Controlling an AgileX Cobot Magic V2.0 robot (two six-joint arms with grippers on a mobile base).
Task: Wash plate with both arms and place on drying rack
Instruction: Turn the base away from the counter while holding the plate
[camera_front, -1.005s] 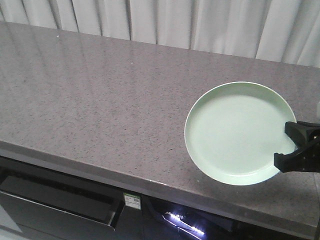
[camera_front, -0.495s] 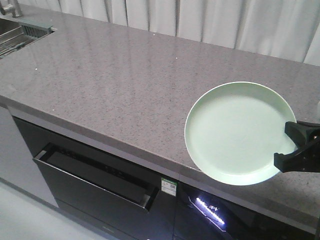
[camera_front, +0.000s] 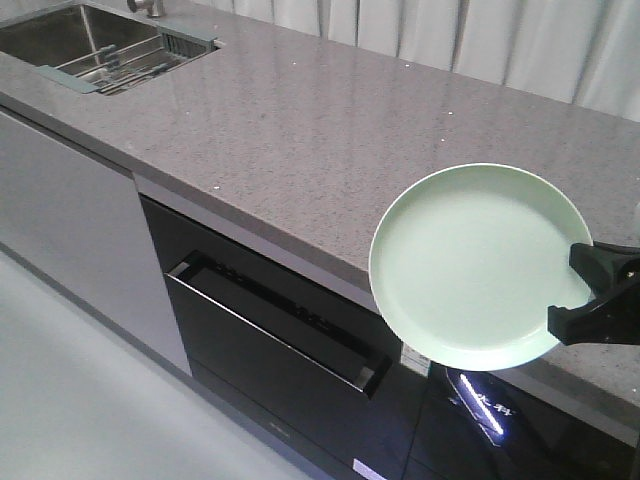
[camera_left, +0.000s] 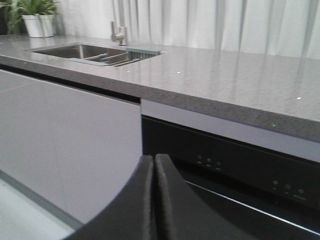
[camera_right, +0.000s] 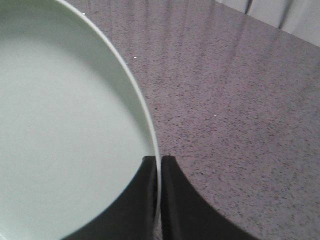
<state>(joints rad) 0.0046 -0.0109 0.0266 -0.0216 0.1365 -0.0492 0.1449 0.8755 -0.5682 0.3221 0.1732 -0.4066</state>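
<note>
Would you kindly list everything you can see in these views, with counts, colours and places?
plate: one, pale mint green, held by its rim at front view's right.
countertop: one, speckled grey, across the scene.
sink: one, steel, in the countertop's left end.
drying rack: one, steel rods in teal-grey frame, over the sink.
tap: one, silver, behind the sink.
potted plant: one, green in white pot, beyond the sink.
curtain: white, behind the countertop.
appliance: one, black, under the countertop.
cabinet door: one, pale grey, left of the appliance.
right gripper: one, black, shut on the plate's rim.
left gripper: one, black, shut, empty.
</note>
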